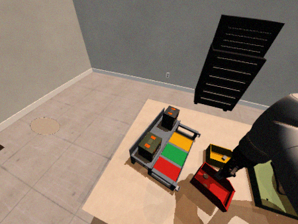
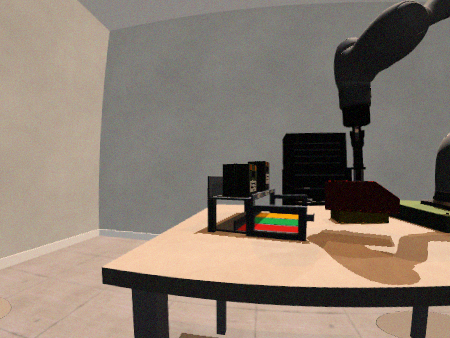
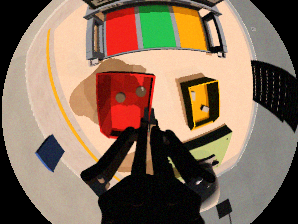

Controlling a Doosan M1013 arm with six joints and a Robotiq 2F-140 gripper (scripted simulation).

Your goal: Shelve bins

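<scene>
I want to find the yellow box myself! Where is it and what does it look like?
Find the dark shelf with red, green and yellow marks on the tan table. Two small bins sit in front of it. The yellow bin lies beside the red bin, which the hand grips.

Around me stood a flat blue-grey back wall and a beige side wall, both trimmed with pale baseboard. The floor was large greyish-tan tiles, with a round tan disc set into it. A tall black slatted cabinet stood against the back wall.
</scene>
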